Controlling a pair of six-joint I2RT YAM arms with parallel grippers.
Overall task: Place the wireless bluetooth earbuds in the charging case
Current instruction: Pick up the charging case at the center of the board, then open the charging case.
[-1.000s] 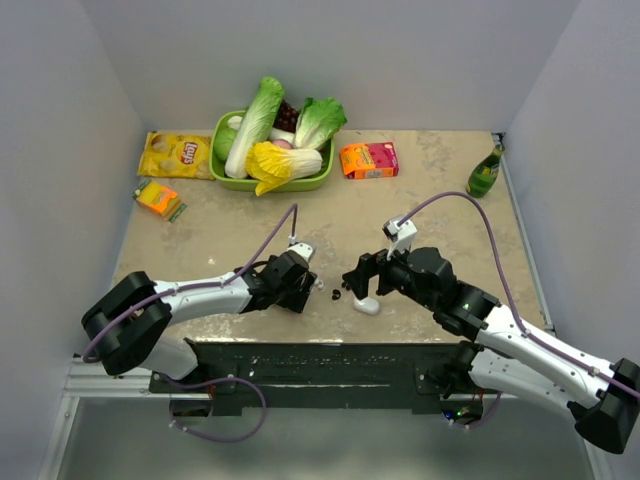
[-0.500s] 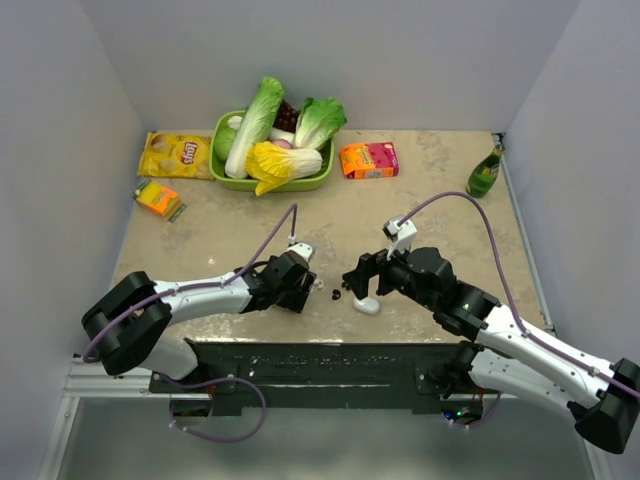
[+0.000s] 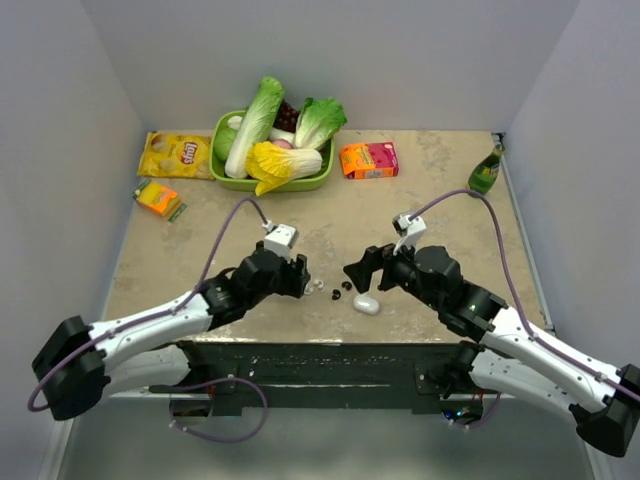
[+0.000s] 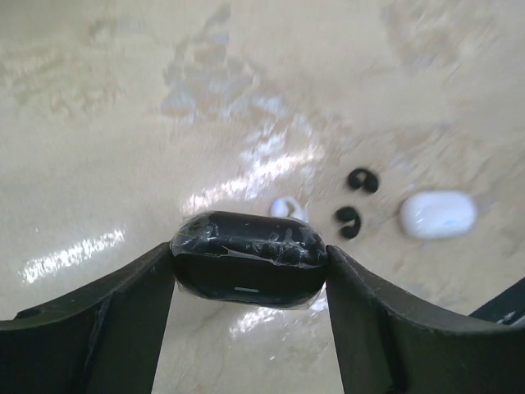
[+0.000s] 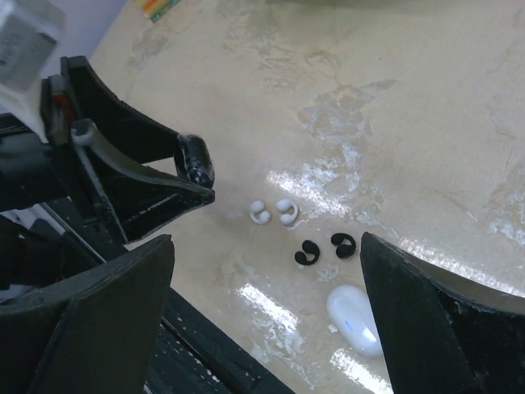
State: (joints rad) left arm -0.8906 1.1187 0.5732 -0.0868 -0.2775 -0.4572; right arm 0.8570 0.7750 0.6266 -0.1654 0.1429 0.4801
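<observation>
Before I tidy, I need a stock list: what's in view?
white earbuds: two, white, front centre
black earbuds: two, black, beside them
charging case: one, white, right of them
black case: one, black, in left pincer
basket: one, green, back, holding vegetables
chip bag: one, yellow, left of basket
packet: one, orange, far left
box: one, orange-pink, right of basket
bottle: one, green, back right
left pincer: one, black, gripping black case
right pincer: one, black, open

You've got the charging case (image 5: 355, 320) by the table's (image 5: 410, 123) near edge, ear hooks (image 5: 308, 252) just left of it, earbuds (image 5: 287, 211) left again, then the black oval object (image 5: 197, 160), probably off the table.
</observation>
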